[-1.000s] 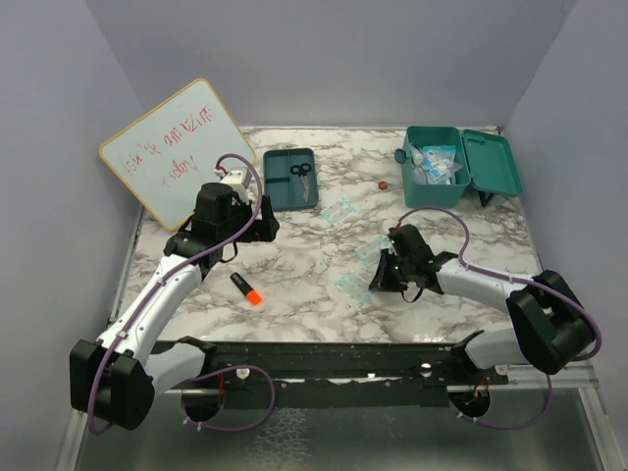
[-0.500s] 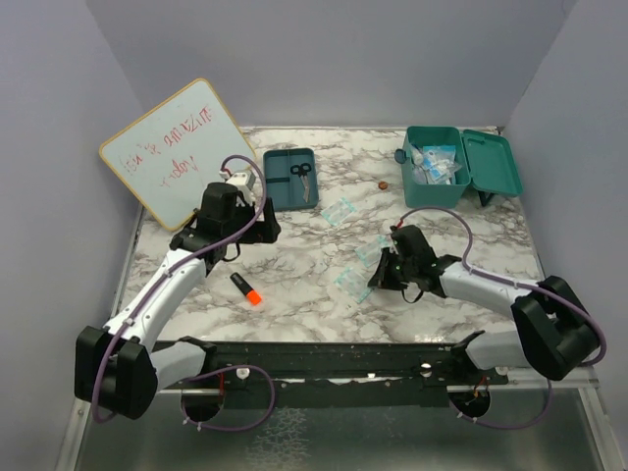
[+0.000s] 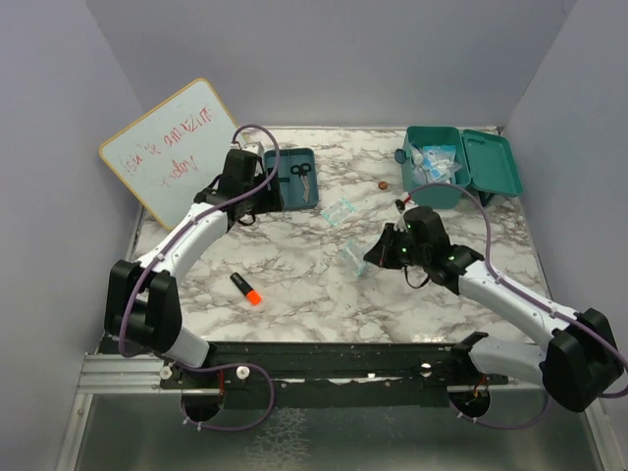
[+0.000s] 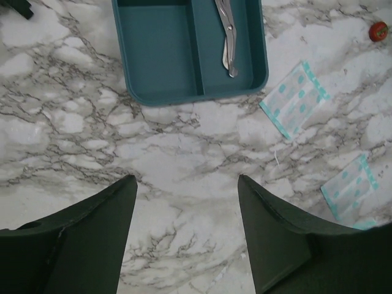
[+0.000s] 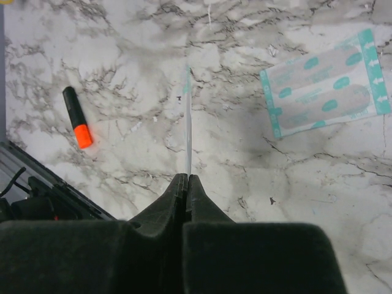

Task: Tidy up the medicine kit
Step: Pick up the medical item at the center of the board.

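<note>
Now, right pincer [image 5: 187, 177] clamped on edge-on bandage packet [image 5: 188, 122] near open medicine kit [image 3: 429, 193], left pincer [image 4: 187, 179] spread wide, empty, well left of it.

The left fingers [image 4: 92, 233] have moved forward and now hang spread just short of the flat teal divided plastic tray [image 4: 156, 49]. The right fingers [image 5: 165, 214] have lifted a thin clear plaster packet with teal print [image 5: 188, 122] off the marble surface [image 3: 314, 285] and carried it farther from the bases.
</note>
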Motion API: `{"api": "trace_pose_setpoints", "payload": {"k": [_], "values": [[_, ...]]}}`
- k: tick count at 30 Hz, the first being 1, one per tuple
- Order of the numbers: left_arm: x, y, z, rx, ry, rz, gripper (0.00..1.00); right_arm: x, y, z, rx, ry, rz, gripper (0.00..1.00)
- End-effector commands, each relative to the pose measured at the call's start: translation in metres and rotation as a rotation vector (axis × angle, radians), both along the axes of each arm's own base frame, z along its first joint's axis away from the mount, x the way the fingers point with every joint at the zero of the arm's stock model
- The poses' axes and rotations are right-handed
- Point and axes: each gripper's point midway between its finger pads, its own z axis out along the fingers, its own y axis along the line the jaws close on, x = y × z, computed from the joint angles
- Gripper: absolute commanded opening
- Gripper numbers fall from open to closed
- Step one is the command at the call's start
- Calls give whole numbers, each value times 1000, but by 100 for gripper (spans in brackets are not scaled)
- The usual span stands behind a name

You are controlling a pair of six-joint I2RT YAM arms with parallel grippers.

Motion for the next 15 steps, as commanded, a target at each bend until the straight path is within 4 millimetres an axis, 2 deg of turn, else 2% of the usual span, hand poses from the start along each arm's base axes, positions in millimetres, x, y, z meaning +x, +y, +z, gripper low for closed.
{"api": "trace_pose_setpoints", "payload": {"k": [1,5,8,12,15], "values": [[36,22,-12,121,1,117,65,2,-2,25,-7,-51,2,1],[59,30,-29,156,28,152,57,4,-1,35,6,-78,8,1],[74,27,-37,154,39,146,54,3,1,38,23,-80,8,1],[88,23,-45,167,41,138,51,2,1,41,37,-86,8,1],[94,22,-59,185,62,127,50,3,1,45,42,-97,4,1]]}}
